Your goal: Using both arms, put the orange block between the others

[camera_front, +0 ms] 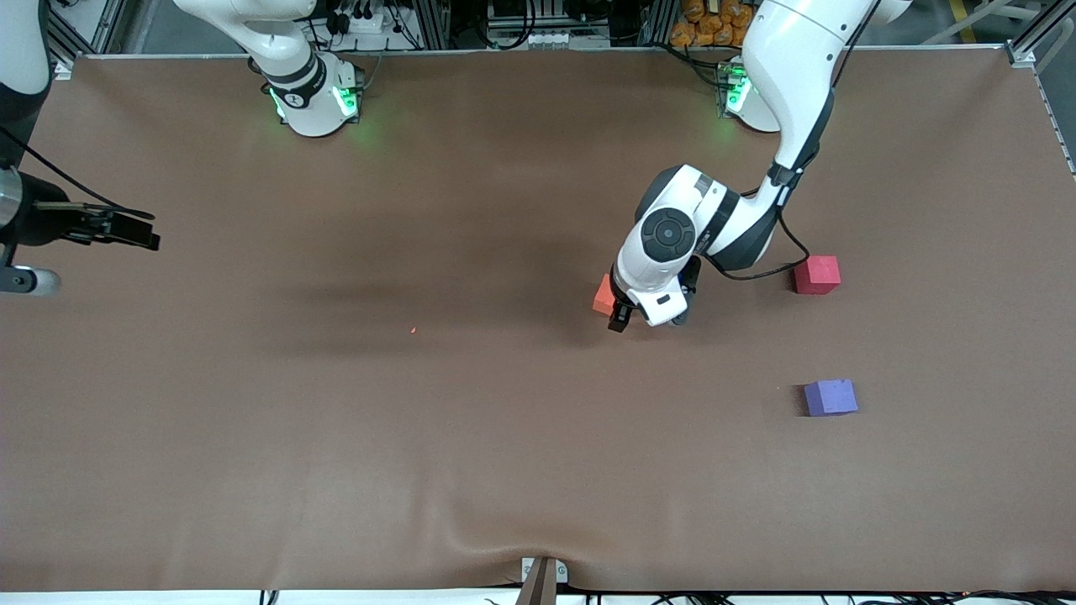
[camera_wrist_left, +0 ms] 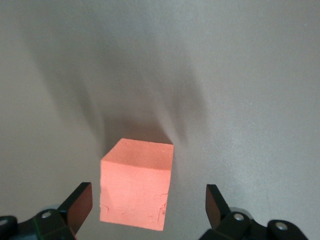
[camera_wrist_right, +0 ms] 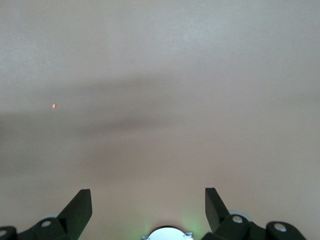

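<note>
Lowest in the front view, and so nearest that camera, sits the purple-blue cube (camera_front: pixel 830 397), at the lower right of the frame; the pinkish-red cube (camera_front: pixel 817 275) lies almost straight above it in the picture, farther from the camera, with bare brown table (camera_front: pixel 420 470) between the two. That gap is where the orange block (camera_front: pixel 603 295) has to end up, and it lies well off from it, just right of frame centre, toward the right arm's end of the table from both cubes. The left gripper (camera_front: pixel 643 315) hangs directly over the block, half hiding it; in the left wrist view the block (camera_wrist_left: pixel 136 184) shows between the two fingers (camera_wrist_left: pixel 77 205), which stand wide apart and touch nothing. A cube has no long axis, though its faces look slightly turned against the jaws. The right gripper (camera_front: pixel 126 227) waits at the far left edge of the frame, over bare table, open and empty. Clearly the left arm is nearer; a straight descent and closing seems the next step.
</note>
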